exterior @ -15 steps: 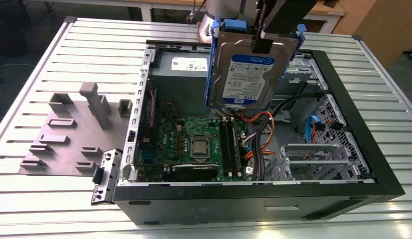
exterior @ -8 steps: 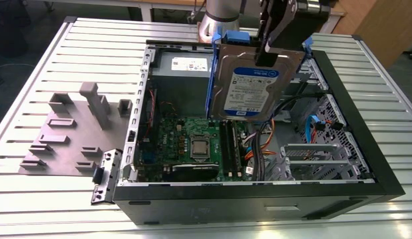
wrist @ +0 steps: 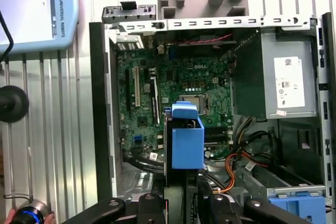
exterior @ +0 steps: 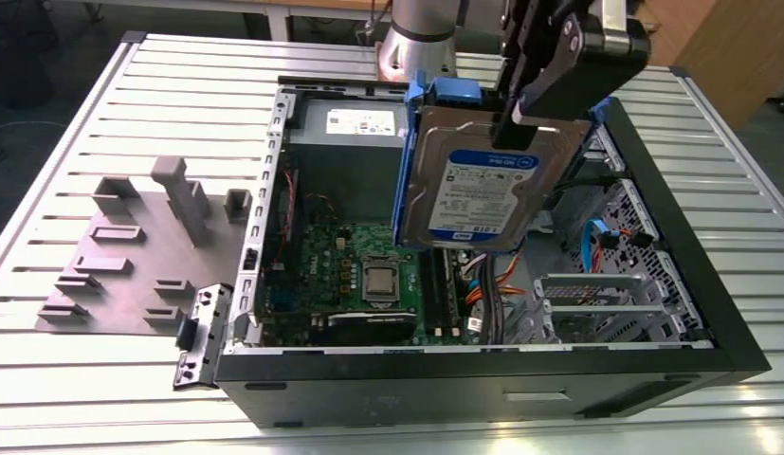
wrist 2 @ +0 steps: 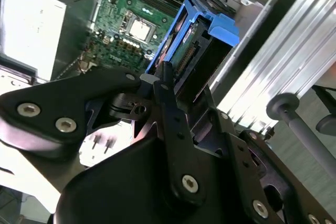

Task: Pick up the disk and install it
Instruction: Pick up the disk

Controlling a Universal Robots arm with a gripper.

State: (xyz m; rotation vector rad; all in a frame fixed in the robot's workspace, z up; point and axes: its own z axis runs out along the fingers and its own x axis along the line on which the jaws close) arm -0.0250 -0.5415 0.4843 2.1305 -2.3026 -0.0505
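The disk [exterior: 486, 185], silver-grey with a white-and-blue label and blue carrier rails, hangs upright and slightly tilted above the open computer case [exterior: 493, 384]. My gripper [exterior: 511, 125] is shut on its upper part, just below the blue end handle. In the second wrist view, black fingers [wrist 2: 169, 95] clamp the blue-railed disk [wrist 2: 202, 38], with the motherboard beyond it. The first wrist view looks down the disk's blue end [wrist: 187, 140] over the motherboard [wrist: 157, 93], with the gripper [wrist: 184, 200] behind it.
A grey power-supply box [wrist: 283, 82] sits in one corner of the case. Another blue-handled carrier [wrist: 299, 205] rests in its bay. Orange and blue cables run near a metal drive cage [exterior: 607, 303]. A grey fixture plate [exterior: 126, 256] lies at the exterior view's left.
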